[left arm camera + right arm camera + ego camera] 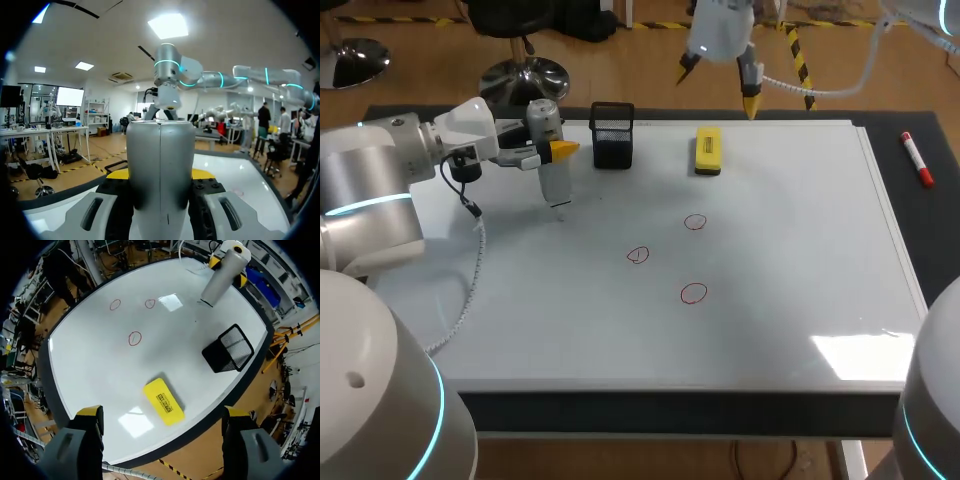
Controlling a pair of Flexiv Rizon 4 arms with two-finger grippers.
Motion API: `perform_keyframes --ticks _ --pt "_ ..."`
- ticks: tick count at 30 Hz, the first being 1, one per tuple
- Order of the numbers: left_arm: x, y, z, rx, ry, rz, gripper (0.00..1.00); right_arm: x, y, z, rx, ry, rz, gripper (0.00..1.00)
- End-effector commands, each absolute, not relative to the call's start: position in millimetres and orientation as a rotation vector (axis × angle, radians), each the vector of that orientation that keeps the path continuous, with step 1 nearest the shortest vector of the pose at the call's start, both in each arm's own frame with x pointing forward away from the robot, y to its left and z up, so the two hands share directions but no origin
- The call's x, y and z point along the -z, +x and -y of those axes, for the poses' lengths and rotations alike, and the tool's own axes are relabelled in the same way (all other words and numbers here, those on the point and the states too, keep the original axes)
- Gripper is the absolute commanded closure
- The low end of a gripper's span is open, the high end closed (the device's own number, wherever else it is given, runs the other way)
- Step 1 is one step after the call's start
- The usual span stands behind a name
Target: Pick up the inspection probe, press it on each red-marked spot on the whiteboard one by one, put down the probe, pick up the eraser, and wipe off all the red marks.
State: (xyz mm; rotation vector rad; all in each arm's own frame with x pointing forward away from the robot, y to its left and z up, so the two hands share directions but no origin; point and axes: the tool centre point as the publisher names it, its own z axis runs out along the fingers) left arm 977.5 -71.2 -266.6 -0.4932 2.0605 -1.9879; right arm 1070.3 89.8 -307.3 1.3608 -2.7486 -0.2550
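My left gripper (552, 152) is shut on the silver inspection probe (554, 178), held upright at the whiteboard's (790, 260) far left with its tip just above the surface. In the left wrist view the probe (160, 150) fills the space between the fingers of that gripper (161, 174). Three red circles (695, 222) (638, 255) (693, 292) are drawn mid-board, to the right of the probe. The yellow eraser (708, 150) lies at the far edge. My right gripper (720, 85) hangs open and empty above the eraser (163, 401), fingers spread wide either side of it.
A black mesh cup (611, 135) stands at the far edge between the probe and the eraser. A red marker (917, 158) lies on the dark mat right of the board. The board's near and right parts are bare white surface.
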Motion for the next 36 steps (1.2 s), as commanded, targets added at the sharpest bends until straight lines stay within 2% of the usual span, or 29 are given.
perform_keyframes --ticks 1,16,36 --pt "265.6 977.5 71.1 1.988 -0.493 -2.06 1.0 314.0 1068.9 -97.3 0.219 1.411 2.68 0.0" --pt "265.6 977.5 71.1 1.988 -0.493 -2.06 1.0 337.3 1059.1 -101.9 0.115 1.544 2.603 0.0" --pt "265.6 977.5 71.1 1.988 -0.493 -2.06 1.0 370.6 1047.3 -84.8 0.12 1.762 2.553 0.0"
